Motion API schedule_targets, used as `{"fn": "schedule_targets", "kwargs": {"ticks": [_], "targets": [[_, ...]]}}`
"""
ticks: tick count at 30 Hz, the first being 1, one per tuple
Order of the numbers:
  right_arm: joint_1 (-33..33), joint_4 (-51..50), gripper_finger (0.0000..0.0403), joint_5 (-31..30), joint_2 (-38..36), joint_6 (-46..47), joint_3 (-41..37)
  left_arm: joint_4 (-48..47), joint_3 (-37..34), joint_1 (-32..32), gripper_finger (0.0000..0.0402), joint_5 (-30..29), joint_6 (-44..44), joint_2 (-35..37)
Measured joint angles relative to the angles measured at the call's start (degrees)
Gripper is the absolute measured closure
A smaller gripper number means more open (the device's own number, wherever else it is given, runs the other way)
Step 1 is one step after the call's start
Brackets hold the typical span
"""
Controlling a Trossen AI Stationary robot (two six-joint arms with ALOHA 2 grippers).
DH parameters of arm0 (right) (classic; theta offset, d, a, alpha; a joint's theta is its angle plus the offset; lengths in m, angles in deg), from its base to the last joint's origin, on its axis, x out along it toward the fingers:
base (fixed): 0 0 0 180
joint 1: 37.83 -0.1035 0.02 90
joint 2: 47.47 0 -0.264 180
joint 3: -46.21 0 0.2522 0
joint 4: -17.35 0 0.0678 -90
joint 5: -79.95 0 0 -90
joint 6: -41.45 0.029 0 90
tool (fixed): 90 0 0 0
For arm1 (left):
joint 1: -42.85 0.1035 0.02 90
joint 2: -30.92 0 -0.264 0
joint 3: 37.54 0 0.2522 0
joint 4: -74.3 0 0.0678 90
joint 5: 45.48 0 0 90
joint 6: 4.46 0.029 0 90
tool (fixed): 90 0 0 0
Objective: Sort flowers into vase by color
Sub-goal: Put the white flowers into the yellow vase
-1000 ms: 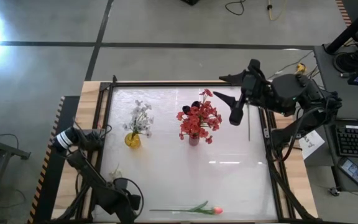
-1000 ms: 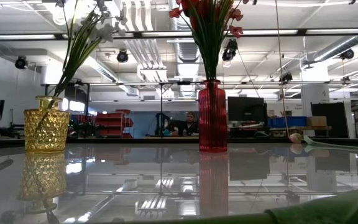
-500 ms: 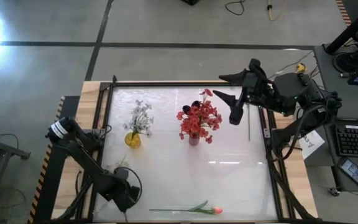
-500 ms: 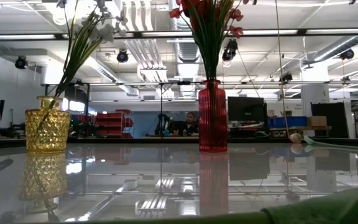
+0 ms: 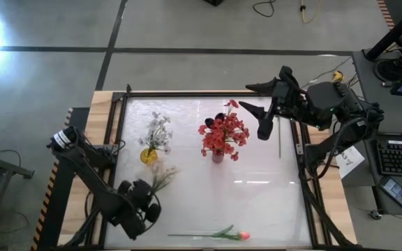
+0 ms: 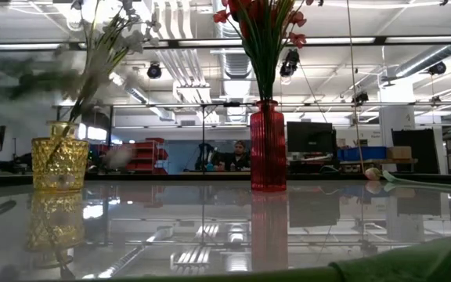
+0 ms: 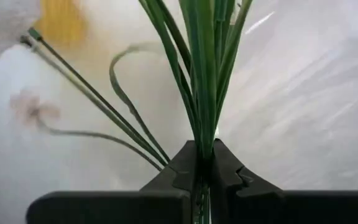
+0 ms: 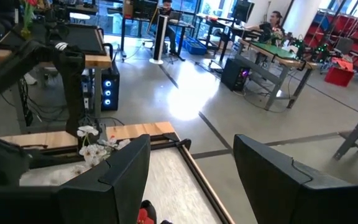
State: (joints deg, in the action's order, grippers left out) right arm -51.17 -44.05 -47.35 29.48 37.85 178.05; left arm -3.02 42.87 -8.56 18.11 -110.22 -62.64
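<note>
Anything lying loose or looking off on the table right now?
One pink flower lies flat at the table's near edge, not in any vase. The yellow vase and red vase stand upright. The left gripper is shut on a pale flower spray. Nothing looks spilled or broken.

Both arms are built of dark, near-black links with rounded joint housings. The left arm [image 5: 93, 185], at the yellow vase's [image 5: 149, 156] side of the table, has a slim tubular link and a white band with dark stripes around its end joint, farthest from the vase. Its gripper [image 7: 205, 177] shows two matte black fingers [image 7: 185, 169] with stepped, notched inner edges, mounted on a flat black crossbar. The right arm [image 5: 330, 104], beyond the red vase [image 5: 217, 156] from the yellow one, is bulkier, with blocky black housings and black cables looping near its base. Its fingers [image 8: 114, 180] are broad, angular black plates with bevelled edges.
</note>
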Motion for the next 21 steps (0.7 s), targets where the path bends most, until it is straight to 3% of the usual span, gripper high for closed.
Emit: {"fn": "schedule_targets", "kwargs": {"ticks": [5, 7, 11, 16, 21], "targets": [[0.0, -0.1, 0.0179, 0.0, 0.0, 1.0, 0.0, -6.3, 9.2, -1.1, 0.0401, -21.5, 22.6, 1.4], [0.0, -0.1, 0.0179, 0.0, 0.0, 2.7, 0.0, -8.8, 11.5, -1.1, 0.0401, -27.6, 27.5, 3.1], [0.0, 0.0, 0.0179, 0.0, 0.0, 6.0, 0.0, -17.8, 11.3, -1.7, 0.0401, -34.9, 25.8, 8.5], [0.0, 0.5, 0.0179, 0.0, 0.0, 6.8, 0.0, -21.5, 5.9, -5.3, 0.0401, -51.3, 19.9, 18.5], [0.0, 3.1, 0.0179, 0.0, 0.0, 6.8, 0.0, -21.2, 0.7, -7.9, 0.0402, -54.1, 26.5, 25.8]]}}
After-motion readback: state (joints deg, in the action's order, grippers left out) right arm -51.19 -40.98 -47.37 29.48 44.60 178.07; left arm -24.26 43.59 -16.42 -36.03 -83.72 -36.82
